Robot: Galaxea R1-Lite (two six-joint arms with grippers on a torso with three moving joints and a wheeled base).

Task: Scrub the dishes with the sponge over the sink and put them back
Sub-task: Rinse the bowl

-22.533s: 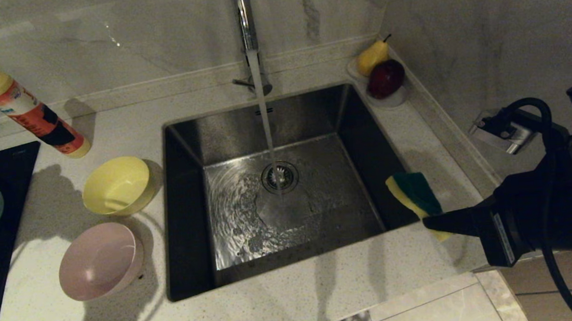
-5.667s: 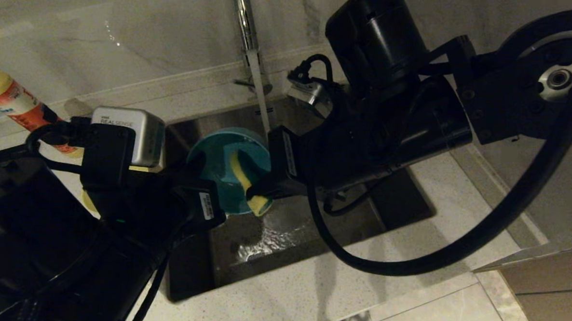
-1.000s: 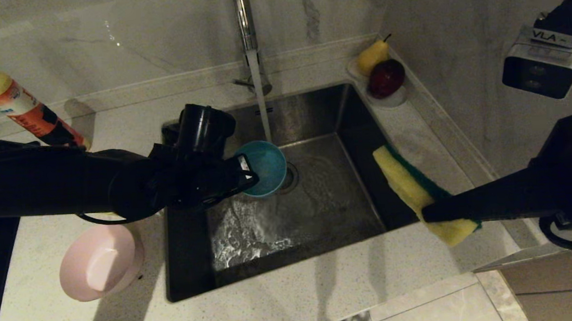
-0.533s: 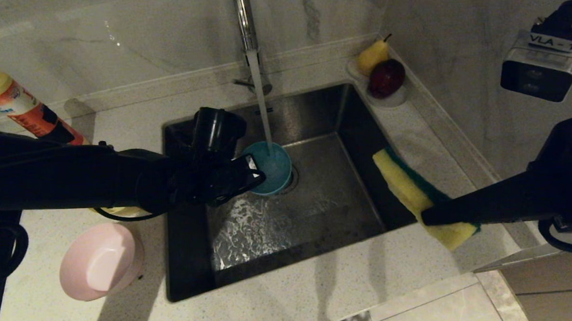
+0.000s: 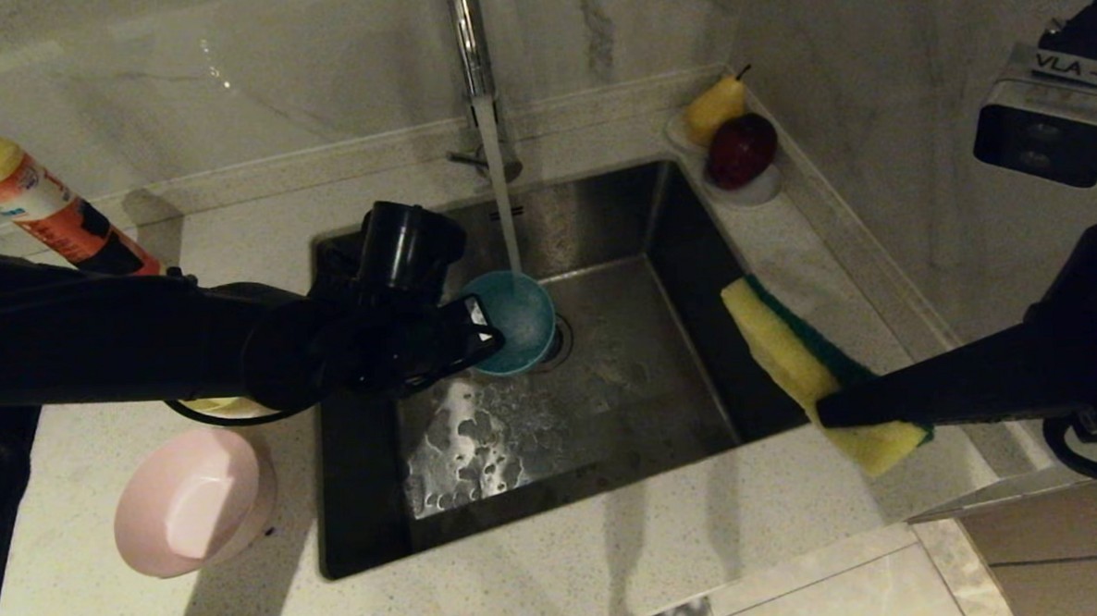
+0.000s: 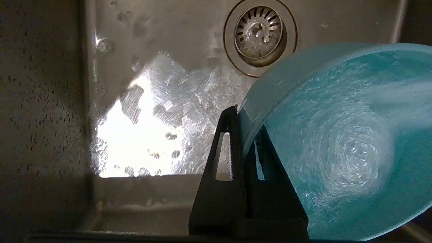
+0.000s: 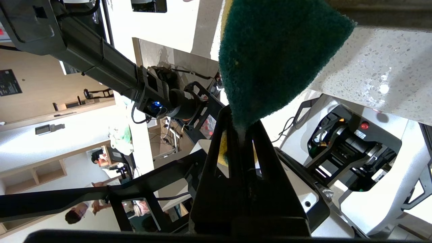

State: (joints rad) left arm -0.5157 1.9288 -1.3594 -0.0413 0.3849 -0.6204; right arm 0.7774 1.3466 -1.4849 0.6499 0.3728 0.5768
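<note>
Water runs from the tall chrome tap (image 5: 475, 61) in the head view, falling into the small round light blue plastic bowl (image 5: 515, 321) that the left end effector (image 5: 477, 334) holds by its rim over the large square stainless steel sink (image 5: 608, 407), just beside the drain strainer (image 5: 561, 338). The right end effector (image 5: 826, 413) hangs over the sink's right front corner, clamped on the rectangular sponge with a yellow foam body and dark green scouring face (image 5: 806, 368). On the speckled pale bench (image 5: 561, 585), left of the sink, sits the pale pink round bowl (image 5: 191, 502) near the front edge; the pale yellow bowl (image 5: 215, 408) shows only as a sliver under the left arm. A yellow-capped orange bottle (image 5: 40, 210) stands at the bench's back left, and a yellow pear (image 5: 714, 106) and dark red apple (image 5: 741, 150) sit at its back right corner. From the left wrist view, the end effector's fingers (image 6: 222, 162) pinch the blue bowl's rim, one inside and one outside, with water swirling in the tilted bowl. From the right wrist view, the fingers (image 7: 219, 162) are closed tight on the sponge, green face towards the camera.
</note>
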